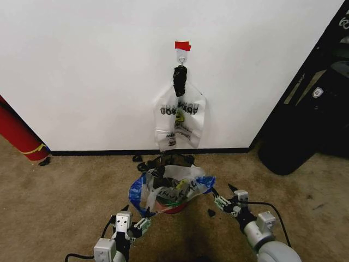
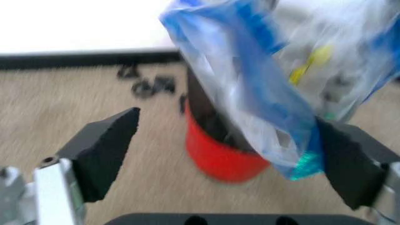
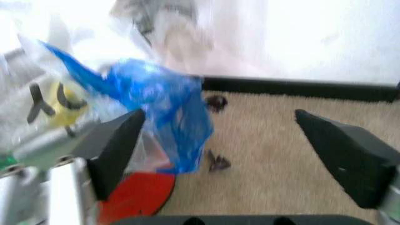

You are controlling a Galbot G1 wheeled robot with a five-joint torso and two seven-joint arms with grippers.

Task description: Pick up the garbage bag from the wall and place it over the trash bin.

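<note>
The placing step looks close to finished: the garbage bag [image 1: 173, 190], see-through with blue patches and a yellow smiley, sits draped over the trash bin [image 1: 174, 209] just below the centre of the head view, its plastic bunched and puffed up over the rim, not pulled smooth. The left gripper [image 1: 138, 225] hovers at the lower left of the bag and the right gripper [image 1: 222, 202] at its lower right, both standing wide apart at the fingers and gripping nothing; in the left wrist view the blue edge of the bag [image 2: 250, 79] hangs beside one black pad [image 2: 340, 164] without being pinched, and in the right wrist view the blue corner [image 3: 166, 115] lies next to a pad [image 3: 115, 145] in the same loose way. The bin's red bottom rim [image 2: 222, 157] shows beneath the plastic, so the bag covers only the upper part. What the next move calls for, as I judge it, is either drawing both arms clear or tugging the rumpled edges down around the rim so the mouth stays open. Inside the bin I can make out dark objects beside the folds of the bag itself. On the wall [image 1: 82, 71] above, a whitish printed bag [image 1: 179, 123] tied in black hangs from a hook [image 1: 181, 54] under red tape [image 1: 182, 46]
</note>
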